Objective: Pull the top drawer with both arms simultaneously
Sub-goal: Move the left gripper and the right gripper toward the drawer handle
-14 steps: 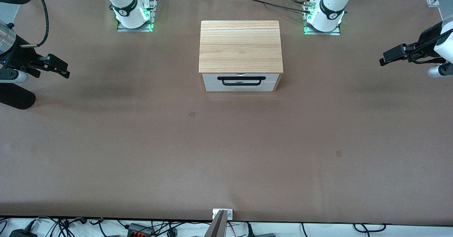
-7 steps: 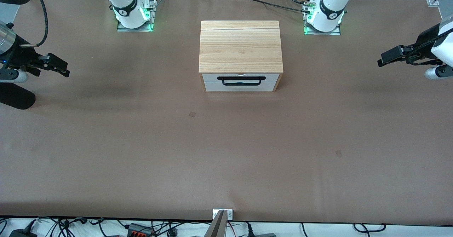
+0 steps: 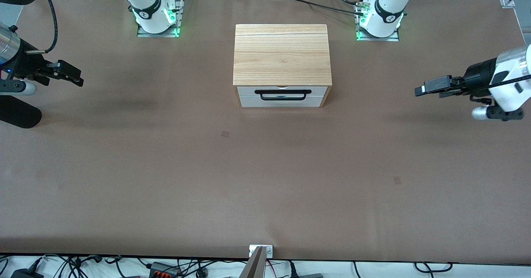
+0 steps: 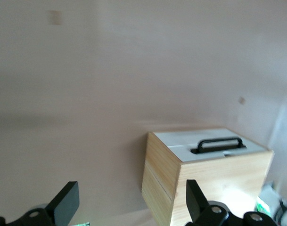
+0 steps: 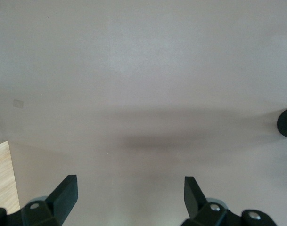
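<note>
The cabinet [image 5: 3, 176] shows only as a wood sliver at the right wrist view's edge. In the front view, both arms' upper links are cut off, and the top drawer handle is in plain sight.

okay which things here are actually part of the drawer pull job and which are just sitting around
Part of the job:
top drawer, shut, with its black handle
left pincer, open, over bare table
right pincer, open, over bare table

Just there:
lower drawer
cabinet's wood top
table
</note>
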Tool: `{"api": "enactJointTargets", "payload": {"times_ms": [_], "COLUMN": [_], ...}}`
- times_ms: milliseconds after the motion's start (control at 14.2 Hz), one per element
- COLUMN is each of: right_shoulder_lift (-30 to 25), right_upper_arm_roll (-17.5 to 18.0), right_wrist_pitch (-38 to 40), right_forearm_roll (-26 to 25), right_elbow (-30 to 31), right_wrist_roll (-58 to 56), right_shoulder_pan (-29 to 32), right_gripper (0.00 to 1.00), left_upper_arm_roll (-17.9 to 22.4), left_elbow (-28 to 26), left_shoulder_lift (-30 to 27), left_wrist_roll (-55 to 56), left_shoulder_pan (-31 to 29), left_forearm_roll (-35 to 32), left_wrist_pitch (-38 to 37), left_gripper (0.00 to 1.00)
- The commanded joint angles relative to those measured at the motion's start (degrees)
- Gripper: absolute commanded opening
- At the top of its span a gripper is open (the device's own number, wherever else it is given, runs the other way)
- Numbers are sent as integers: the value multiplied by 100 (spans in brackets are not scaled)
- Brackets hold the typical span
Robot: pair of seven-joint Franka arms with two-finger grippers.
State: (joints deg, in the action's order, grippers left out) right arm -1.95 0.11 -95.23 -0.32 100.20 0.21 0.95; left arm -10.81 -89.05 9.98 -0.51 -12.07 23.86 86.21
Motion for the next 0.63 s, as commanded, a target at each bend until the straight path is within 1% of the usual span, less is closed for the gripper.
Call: {"api": "enactJointTargets", "payload": {"times_ms": [0, 70, 141, 211, 352, 563], "right_shoulder_lift": [-8, -8, 10, 10, 19, 10], "right_upper_arm_roll": [94, 94, 103, 103, 103, 129], "right_wrist_pitch": [75, 66, 66, 58, 57, 110], "right_forearm_roll": [-64, -64, -73, -73, -73, -3], "right_elbow": [-105, -132, -184, -202, -211, -211], "right_wrist_roll": [-12, -12, -12, -12, -12, 6], "right_shoulder_pan": [107, 98, 98, 98, 89, 54], "right_gripper": [100, 100, 100, 100, 100, 100], "left_upper_arm_roll": [0, 0, 9, 0, 0, -9], "left_elbow": [230, 204, 195, 203, 169, -340], "left_shoulder_lift": [582, 836, 1021, 1110, 1251, 1314], "left_wrist_roll": [-1045, -1170, -1197, -1197, -1459, -2320], "left_shoulder_pan": [-41, -119, -181, -182, -120, -138], "left_forearm_roll": [1210, 1792, 2180, 2367, 2448, 2509], "left_wrist_pitch": [-78, -104, -105, -96, -35, 246], "left_gripper": [100, 100, 100, 100, 100, 100]}}
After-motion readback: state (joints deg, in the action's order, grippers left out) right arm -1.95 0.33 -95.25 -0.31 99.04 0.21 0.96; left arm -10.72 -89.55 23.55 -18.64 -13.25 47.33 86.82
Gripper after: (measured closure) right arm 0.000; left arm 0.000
